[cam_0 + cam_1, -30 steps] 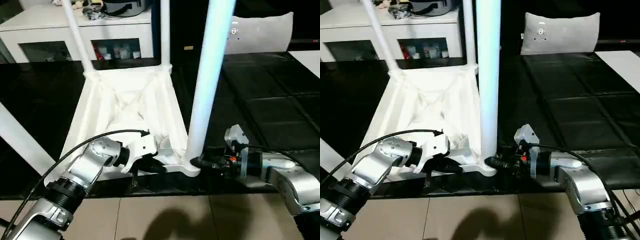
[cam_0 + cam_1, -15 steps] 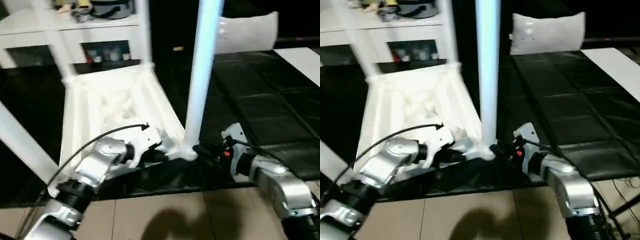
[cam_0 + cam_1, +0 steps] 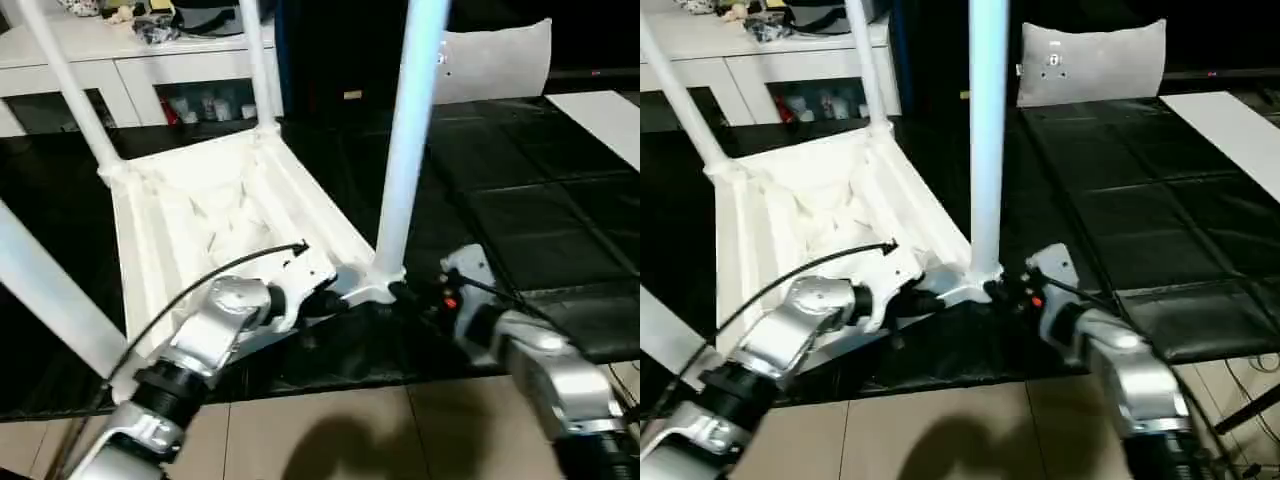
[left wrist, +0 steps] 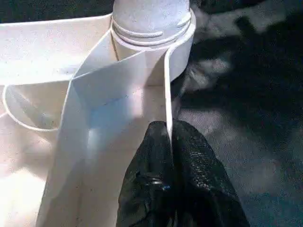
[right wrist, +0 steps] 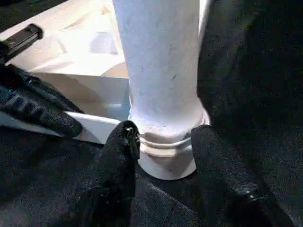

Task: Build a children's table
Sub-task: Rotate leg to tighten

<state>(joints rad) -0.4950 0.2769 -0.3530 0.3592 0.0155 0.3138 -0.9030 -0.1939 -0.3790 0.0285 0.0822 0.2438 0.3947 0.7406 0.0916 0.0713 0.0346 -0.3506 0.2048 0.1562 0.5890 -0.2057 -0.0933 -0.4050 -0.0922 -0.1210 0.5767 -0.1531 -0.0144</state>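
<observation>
leg [image 5: 161, 71] could tip in its socket: your right tool [image 5: 163, 142] straddles it loosely; left tool [image 4: 169, 137] pinches tabletop [image 3: 200, 215] rim.

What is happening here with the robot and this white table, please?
The robot is assembling a children's table, which lies upside down on a black surface with its legs pointing up. The left hand is shut on the thin rim of the tabletop, steadying it. The right hand has its fingers on either side of the base of the near leg, where it enters the corner socket.
</observation>
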